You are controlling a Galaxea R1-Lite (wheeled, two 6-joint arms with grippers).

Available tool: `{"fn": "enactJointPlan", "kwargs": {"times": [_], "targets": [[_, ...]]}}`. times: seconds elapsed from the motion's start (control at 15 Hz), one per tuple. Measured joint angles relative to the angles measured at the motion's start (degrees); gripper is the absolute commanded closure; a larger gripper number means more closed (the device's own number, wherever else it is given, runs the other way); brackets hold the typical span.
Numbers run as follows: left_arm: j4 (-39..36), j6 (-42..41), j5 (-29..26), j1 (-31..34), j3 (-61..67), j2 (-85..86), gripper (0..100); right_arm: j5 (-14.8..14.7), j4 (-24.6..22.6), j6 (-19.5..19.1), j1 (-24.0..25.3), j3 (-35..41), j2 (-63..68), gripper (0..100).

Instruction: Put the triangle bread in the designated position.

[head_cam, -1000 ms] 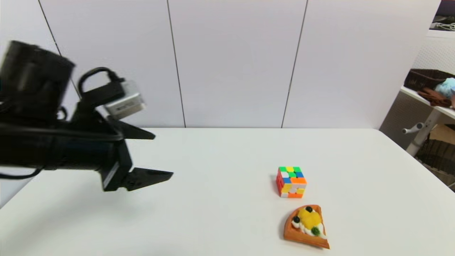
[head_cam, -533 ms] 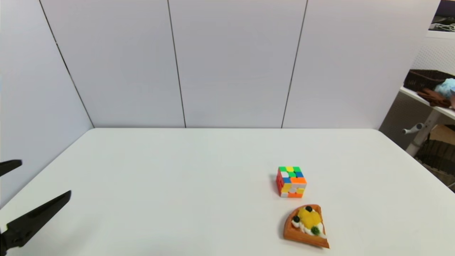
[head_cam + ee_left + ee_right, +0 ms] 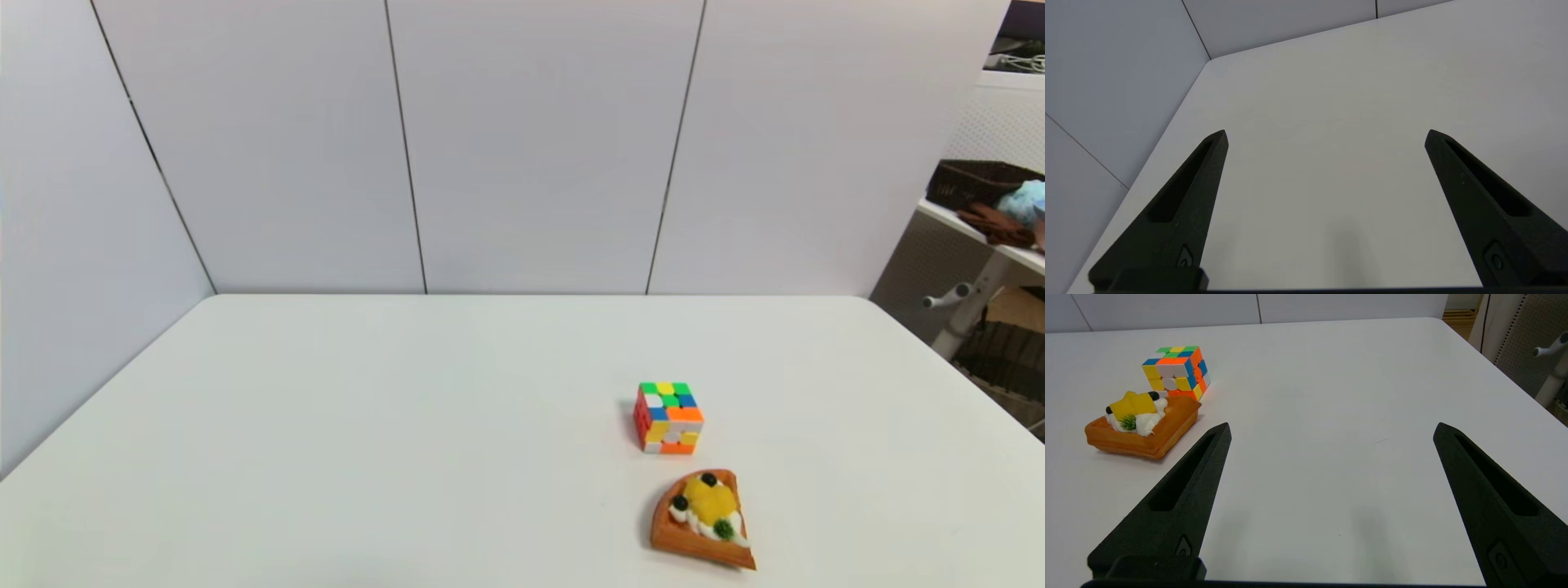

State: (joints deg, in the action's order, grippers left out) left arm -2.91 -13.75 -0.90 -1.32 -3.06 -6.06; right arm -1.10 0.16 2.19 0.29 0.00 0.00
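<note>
One triangle bread (image 3: 702, 518), an orange-brown wedge topped with yellow fruit, cream, and two black berries, is seen just beside one puzzle cube (image 3: 669, 417) on the counter (image 3: 367, 457). The left gripper (image 3: 1326, 136) and right gripper (image 3: 1332, 428) are spread and empty.

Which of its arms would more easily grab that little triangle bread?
Probably the right. The bread lies on the table's right side, and the right gripper, fingers open, already sees it nearby. The left gripper, also open, faces only bare table.
</note>
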Motion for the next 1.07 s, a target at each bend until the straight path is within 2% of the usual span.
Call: {"fn": "enactJointPlan", "kwargs": {"times": [0.2,0.4,1.07], "targets": [[2.84,6.38,-2.34,0.74,2.65,4.55,0,-0.02,0.00,0.01,0.00,0.00,0.00,0],[2.89,10.80,-1.94,0.88,2.90,5.92,0,-0.02,0.00,0.00,0.00,0.00,0.00,0],[2.82,11.89,-1.63,0.88,3.06,6.27,0,-0.02,0.00,0.00,0.00,0.00,0.00,0]]}}
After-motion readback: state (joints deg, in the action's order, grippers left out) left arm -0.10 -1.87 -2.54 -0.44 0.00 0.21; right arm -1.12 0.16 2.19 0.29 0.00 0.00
